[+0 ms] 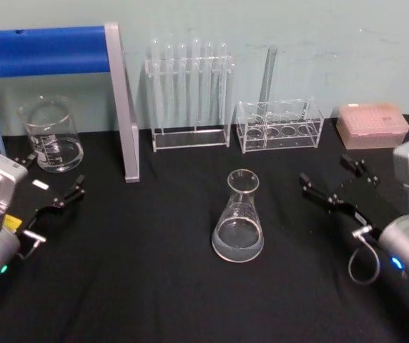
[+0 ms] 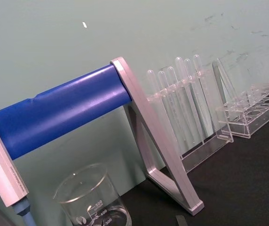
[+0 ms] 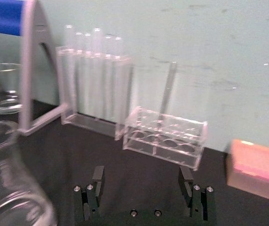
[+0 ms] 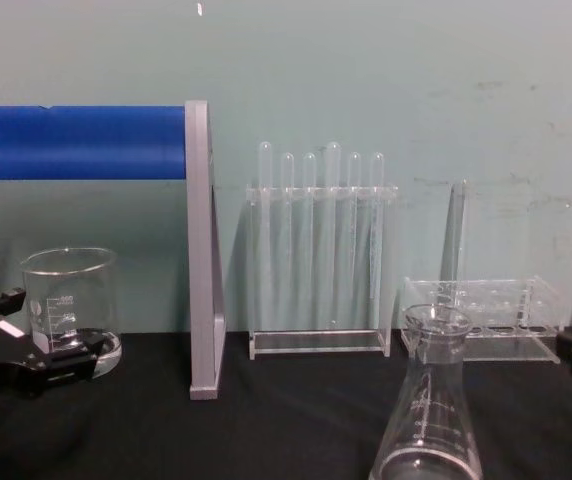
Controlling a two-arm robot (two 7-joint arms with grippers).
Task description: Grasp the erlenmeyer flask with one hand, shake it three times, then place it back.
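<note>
The erlenmeyer flask [image 1: 239,221] stands upright in the middle of the black table, clear glass with a little liquid in its wide base; it also rises at the front of the chest view [image 4: 428,420] and at the edge of the right wrist view [image 3: 7,188]. My right gripper [image 1: 326,170] hovers to the flask's right, a short gap away, open with nothing between its fingers [image 3: 97,176]. My left gripper [image 1: 54,175] rests open at the far left, close to the beaker, well away from the flask.
A glass beaker [image 1: 51,134] sits back left beside a grey stand with a blue bar [image 1: 122,107]. A rack of test tubes [image 1: 189,93], a low clear rack [image 1: 279,125] and a pink tip box [image 1: 372,125] line the back wall.
</note>
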